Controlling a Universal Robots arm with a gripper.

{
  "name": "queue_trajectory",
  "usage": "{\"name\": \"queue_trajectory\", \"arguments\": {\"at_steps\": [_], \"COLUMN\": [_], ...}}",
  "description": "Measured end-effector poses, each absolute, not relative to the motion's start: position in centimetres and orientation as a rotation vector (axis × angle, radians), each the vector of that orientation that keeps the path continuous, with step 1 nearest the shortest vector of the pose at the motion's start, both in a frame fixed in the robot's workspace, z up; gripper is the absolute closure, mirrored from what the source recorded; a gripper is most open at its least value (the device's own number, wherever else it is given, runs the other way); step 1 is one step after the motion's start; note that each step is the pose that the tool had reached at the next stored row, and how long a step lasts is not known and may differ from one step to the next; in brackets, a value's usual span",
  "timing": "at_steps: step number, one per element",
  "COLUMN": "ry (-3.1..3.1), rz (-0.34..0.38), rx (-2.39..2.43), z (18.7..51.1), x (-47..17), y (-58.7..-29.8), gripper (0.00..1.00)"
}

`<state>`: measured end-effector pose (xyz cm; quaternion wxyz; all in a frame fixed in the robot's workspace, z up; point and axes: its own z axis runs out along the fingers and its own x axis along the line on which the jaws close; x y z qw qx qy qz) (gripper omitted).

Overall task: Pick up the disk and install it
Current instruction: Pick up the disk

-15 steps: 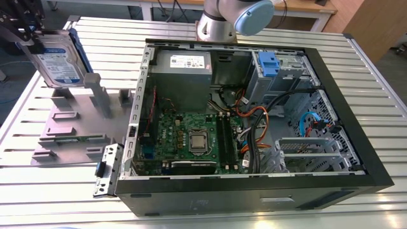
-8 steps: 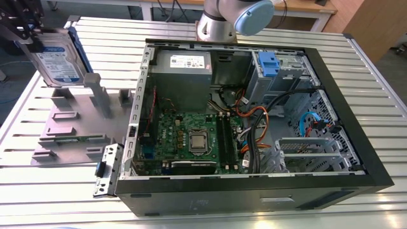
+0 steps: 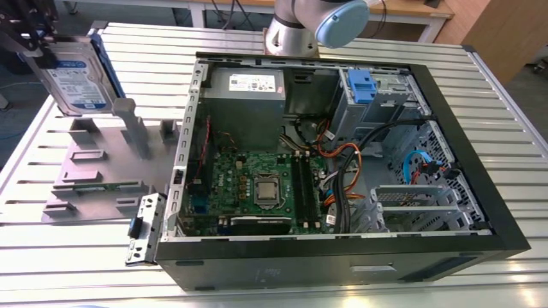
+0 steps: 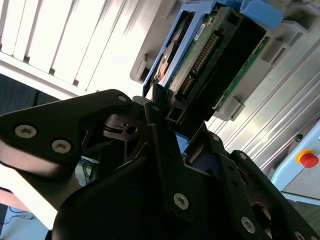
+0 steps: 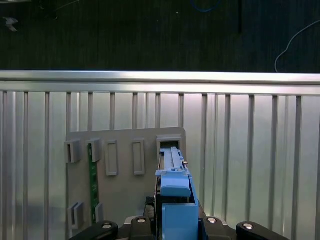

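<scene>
Disk: upright, upper left of the exterior view, over the gray fixture.
Gripper: clenched on the disk's edge.
Computer case: open, centre-right.

The disk was a flat rectangular silver drive with a white-and-blue label on its face, clipped in a blue plastic carrier frame. In the exterior view it stood on edge, slightly tilted, label facing the camera, at that view's far left and well apart from the open computer case. It hung above the grey slotted rack, clamped at its upper end by the gripper. The second wrist view showed its underside: green circuit board and connector row.
</scene>
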<state>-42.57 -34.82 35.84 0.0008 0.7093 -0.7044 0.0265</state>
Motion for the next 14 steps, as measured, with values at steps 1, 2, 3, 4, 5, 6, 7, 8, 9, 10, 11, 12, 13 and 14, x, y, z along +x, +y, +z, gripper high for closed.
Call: {"name": "queue_trajectory", "arguments": {"at_steps": [1,2,3,4,5,6,7,8,9,10,11,12,13,14], "ry": [-2.212,-2.212,-2.212,-2.212,-2.212,-2.212,-2.212,-2.212,-2.212,-2.212,-2.212,-2.212,-2.212,-2.212], "rz": [0.083,0.083,0.083,0.083,0.083,0.083,0.083,0.083,0.083,0.083,0.083,0.083,0.083,0.083], "rx": [2.227,2.227,2.227,2.227,2.227,2.227,2.227,2.227,2.227,2.227,2.227,2.227,2.227,2.227], "z": [35.89,35.94,35.98,36.02,36.06,36.09,36.13,36.17,36.21,36.26,36.30,36.34,36.39,36.43], "x": [-42.57,-42.57,-42.57,-42.57,-42.57,-42.57,-42.57,-42.57,-42.56,-42.57,-42.57,-42.57,-42.57,-42.57], "y": [-34.82,-34.82,-34.82,-34.82,-34.82,-34.82,-34.82,-34.82,-34.82,-34.82,-34.82,-34.82,-34.82,-34.82], "gripper": [0.64,0.64,0.64,0.64,0.64,0.64,0.64,0.64,0.64,0.64,0.64,0.64,0.64,0.64]}}
